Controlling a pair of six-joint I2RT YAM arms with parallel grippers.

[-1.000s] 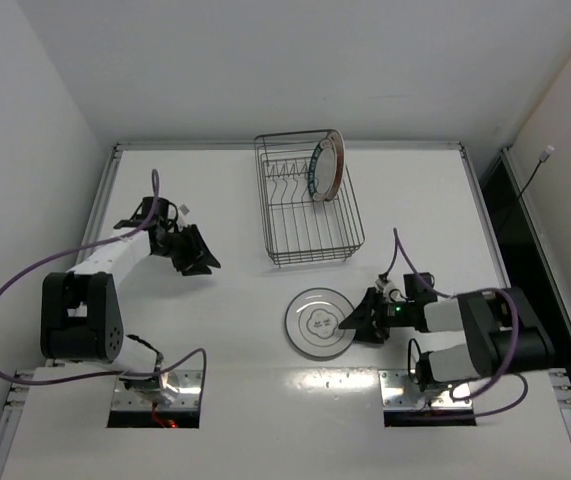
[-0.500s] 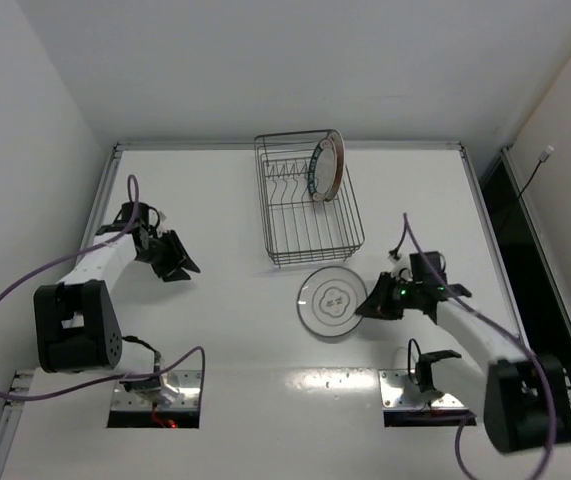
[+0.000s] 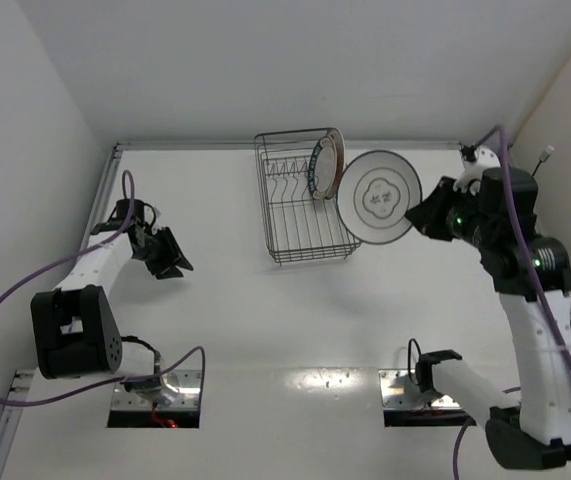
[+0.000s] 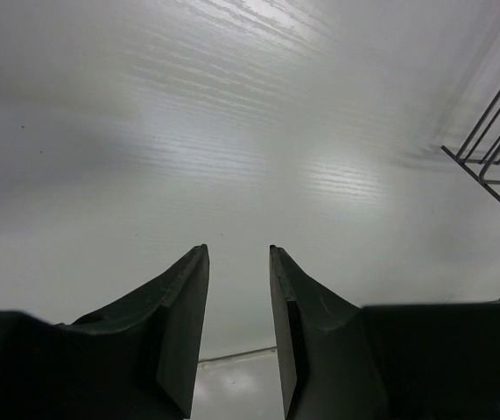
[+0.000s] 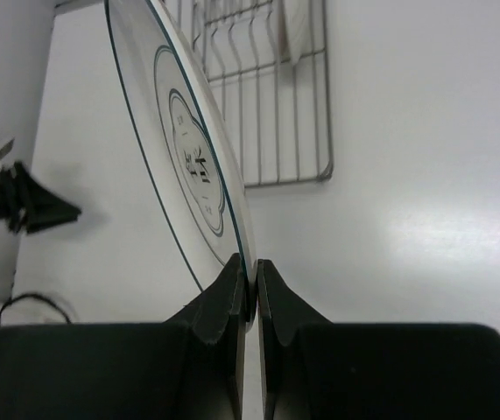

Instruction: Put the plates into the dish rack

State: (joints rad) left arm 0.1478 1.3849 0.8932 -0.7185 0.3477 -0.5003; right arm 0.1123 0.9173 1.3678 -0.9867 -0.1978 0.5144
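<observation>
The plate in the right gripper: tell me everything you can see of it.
The plate is round, white, glossy, likely ceramic, with a thin dark ring near the rim and a flower outline at centre. It is off the table, tilted with its face toward the top camera, pinched at its rim by the right gripper. It hangs right of the dish rack; nothing else seems to touch it.

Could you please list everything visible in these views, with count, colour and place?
Table: one, white.
Dish rack: one, dark wire, far middle of the table.
Racked plates: two, teal-rimmed and orange-brown-rimmed, upright at the rack's far right end.
Held plate: one, white with thin dark ring, airborne right of the rack.
Cables: two, purple, one along each arm.
Left fingers: two, black, apart, empty, over the table's left.
Right fingers: two, black, shut on the held plate's rim.
</observation>
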